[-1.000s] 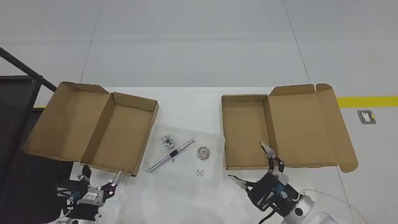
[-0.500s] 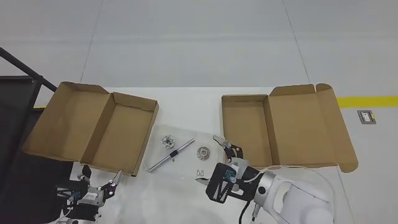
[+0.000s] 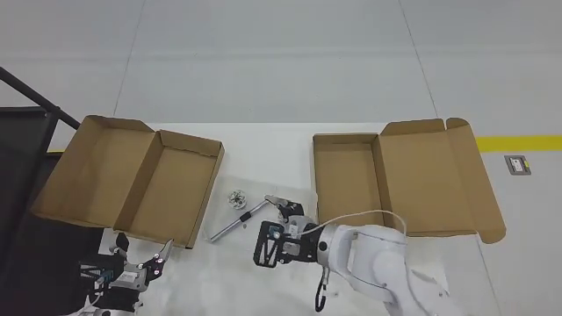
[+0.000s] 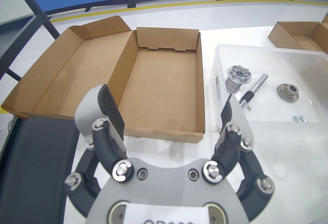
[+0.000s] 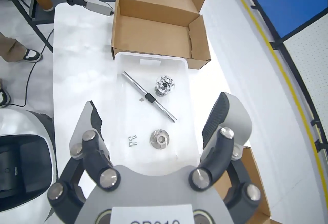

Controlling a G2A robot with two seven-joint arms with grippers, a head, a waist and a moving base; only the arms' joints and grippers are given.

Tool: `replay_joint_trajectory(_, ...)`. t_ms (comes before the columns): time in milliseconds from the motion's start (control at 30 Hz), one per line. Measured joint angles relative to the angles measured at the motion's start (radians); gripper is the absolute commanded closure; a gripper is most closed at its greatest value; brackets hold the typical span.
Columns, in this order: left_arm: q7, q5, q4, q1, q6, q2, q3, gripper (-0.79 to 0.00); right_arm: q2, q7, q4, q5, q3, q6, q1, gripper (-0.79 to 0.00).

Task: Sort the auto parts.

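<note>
The right pincer (image 5: 156,100), spread wide and empty, hangs over the tray (image 5: 151,58), the flange (image 5: 159,139) lying just beneath it.

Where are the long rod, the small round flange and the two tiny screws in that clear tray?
long rod (image 5: 164,110), right wrist view, on its silver shaft.
round flange (image 5: 160,139), right wrist view, on its centre hub.
tiny screws (image 5: 131,144), right wrist view, on one of the pair.

The top camera looks steeply down on the table (image 3: 263,154) from high above its near edge. The left wrist camera sits low and close, facing the left box (image 4: 159,86). The right wrist camera hangs over the clear tray (image 5: 133,119), which all three views share.
</note>
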Motion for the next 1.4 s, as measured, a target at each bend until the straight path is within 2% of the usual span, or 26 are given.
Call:
replay_joint_trajectory(167, 0.000, 0.000, 0.000, 0.000, 0.000, 0.000, 0.000, -0.785, -0.046, 0.115, 0.194, 0.104, -0.100, 0.024, 0.137, -0.785)
replay_joint_trajectory(333, 0.000, 0.000, 0.000, 0.000, 0.000, 0.000, 0.000, -0.785, -0.074, 0.198, 0.316, 0.199, -0.151, 0.007, 0.208, -0.785)
replay_joint_trajectory(667, 0.000, 0.000, 0.000, 0.000, 0.000, 0.000, 0.000, -0.785, -0.076, 0.177, 0.313, 0.166, -0.162, 0.019, 0.204, -0.785)
replay_joint_trajectory(767, 0.000, 0.000, 0.000, 0.000, 0.000, 0.000, 0.000, -0.785, -0.088, 0.158, 0.370, 0.132, -0.181, 0.060, 0.217, -0.785)
replay_joint_trajectory(933, 0.000, 0.000, 0.000, 0.000, 0.000, 0.000, 0.000, -0.785, -0.113, 0.120, 0.489, 0.141, -0.213, 0.067, 0.254, -0.785)
replay_joint_trajectory(967, 0.000, 0.000, 0.000, 0.000, 0.000, 0.000, 0.000, -0.785, -0.118, 0.120, 0.515, 0.141, -0.220, 0.064, 0.263, -0.739)
replay_joint_trajectory(1033, 0.000, 0.000, 0.000, 0.000, 0.000, 0.000, 0.000, -0.785, -0.126, 0.126, 0.546, 0.140, -0.229, 0.065, 0.273, -0.760)
replay_joint_trajectory(1100, 0.000, 0.000, 0.000, 0.000, 0.000, 0.000, 0.000, -0.785, -0.132, 0.136, 0.570, 0.142, -0.235, 0.068, 0.279, -0.449)
replay_joint_trajectory(1133, 0.000, 0.000, 0.000, 0.000, 0.000, 0.000, 0.000, -0.785, -0.135, 0.137, 0.576, 0.142, -0.237, 0.067, 0.281, -0.413)
replay_joint_trajectory(1200, 0.000, 0.000, 0.000, 0.000, 0.000, 0.000, 0.000, -0.785, -0.138, 0.140, 0.589, 0.137, -0.239, 0.065, 0.283, -0.505)
replay_joint_trajectory(1300, 0.000, 0.000, 0.000, 0.000, 0.000, 0.000, 0.000, -0.785, -0.140, 0.146, 0.606, 0.127, -0.236, 0.068, 0.286, -0.526)
replay_joint_trajectory(1400, 0.000, 0.000, 0.000, 0.000, 0.000, 0.000, 0.000, -0.785, -0.142, 0.144, 0.630, 0.112, -0.231, 0.079, 0.288, -0.477)
